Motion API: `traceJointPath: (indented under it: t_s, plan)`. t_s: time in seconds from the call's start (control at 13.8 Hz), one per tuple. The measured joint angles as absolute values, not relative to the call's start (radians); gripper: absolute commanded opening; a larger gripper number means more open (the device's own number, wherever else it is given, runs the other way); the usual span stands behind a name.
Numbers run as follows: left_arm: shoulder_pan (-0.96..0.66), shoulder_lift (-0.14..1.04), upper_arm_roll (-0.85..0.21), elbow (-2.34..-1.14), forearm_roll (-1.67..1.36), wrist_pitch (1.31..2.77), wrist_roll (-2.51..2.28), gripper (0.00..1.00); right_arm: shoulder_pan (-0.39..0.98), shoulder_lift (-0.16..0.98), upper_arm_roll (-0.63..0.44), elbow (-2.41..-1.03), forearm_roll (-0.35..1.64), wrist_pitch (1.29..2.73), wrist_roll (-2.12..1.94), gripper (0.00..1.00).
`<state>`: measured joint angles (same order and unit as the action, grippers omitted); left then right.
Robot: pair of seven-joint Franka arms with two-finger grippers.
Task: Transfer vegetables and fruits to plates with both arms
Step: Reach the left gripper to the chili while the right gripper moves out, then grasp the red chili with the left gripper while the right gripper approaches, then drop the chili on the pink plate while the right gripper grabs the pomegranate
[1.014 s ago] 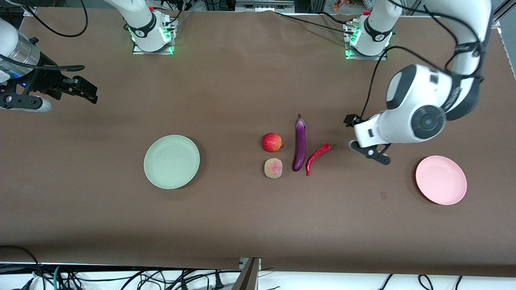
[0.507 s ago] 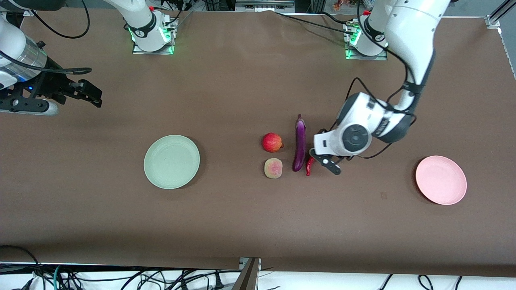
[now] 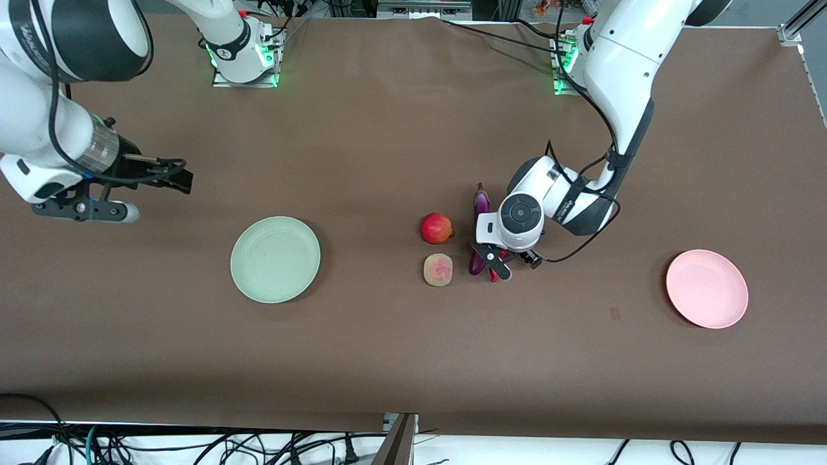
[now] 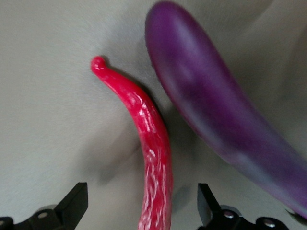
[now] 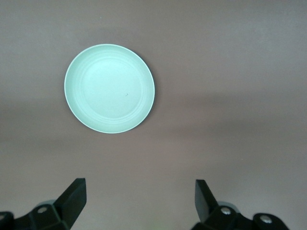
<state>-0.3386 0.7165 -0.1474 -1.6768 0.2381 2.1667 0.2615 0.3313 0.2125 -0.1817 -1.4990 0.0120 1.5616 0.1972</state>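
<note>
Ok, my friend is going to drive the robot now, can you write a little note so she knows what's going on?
Left gripper: open, low over the chili pepper, one finger on each side, nothing gripped yet.
Right gripper: open and holding nothing, up over bare table at the right arm's end, near the green plate.
Eggplant lies beside the chili. Red fruit and peach sit close by, the peach nearer the front camera.
Pink plate is at the left arm's end.
Done: nothing on either plate.
Left: all four items.
</note>
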Motion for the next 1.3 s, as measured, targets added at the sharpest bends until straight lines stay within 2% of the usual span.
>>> traceJointPath:
  t_s: [0.07,0.14,0.22,0.29,0.36,0.43,0.51,0.58,0.8,1.09,1.3]
  plan:
    - [-0.339,0.722,-0.148,-1.678,0.238,2.172,0.262,0.75,0.332,0.23,-0.181,-1.5,0.013,1.56,0.174,1.0]
    - [-0.34,0.723,-0.148,-1.678,0.238,2.175,0.262,0.42,0.333,0.249,-0.18,-1.5,0.016,1.561,0.15,1.0]
    - [-0.339,0.723,-0.148,-1.678,0.238,2.178,0.262,0.25,0.337,0.265,-0.177,-1.499,0.019,1.563,0.136,1.0]
    - [-0.339,0.723,-0.148,-1.678,0.238,2.179,0.262,0.15,0.348,0.276,-0.171,-1.498,0.022,1.567,0.136,1.0]
    - [-0.338,0.723,-0.147,-1.677,0.238,2.18,0.262,0.13,0.367,0.283,-0.165,-1.497,0.025,1.576,0.137,1.0]
    - [-0.338,0.722,-0.147,-1.677,0.238,2.18,0.262,0.05,0.393,0.289,-0.16,-1.497,0.029,1.594,0.154,1.0]
    - [-0.338,0.721,-0.147,-1.677,0.238,2.18,0.262,0.03,0.419,0.298,-0.156,-1.497,0.045,1.62,0.192,1.0]
    - [-0.338,0.718,-0.147,-1.676,0.238,2.178,0.262,0.06,0.444,0.311,-0.154,-1.497,0.072,1.657,0.241,1.0]
    - [-0.325,0.682,-0.144,-1.672,0.238,2.106,0.262,0.01,0.524,0.384,-0.15,-1.497,0.151,1.801,0.386,1.0]
    - [-0.215,0.591,-0.139,-1.667,0.24,1.956,0.362,0.0,0.652,0.54,-0.145,-1.487,0.216,2.084,0.609,1.0]
    - [-0.08,0.58,-0.127,-1.668,0.243,1.938,0.579,0.0,0.765,0.699,-0.144,-1.396,0.216,2.223,0.817,1.0]
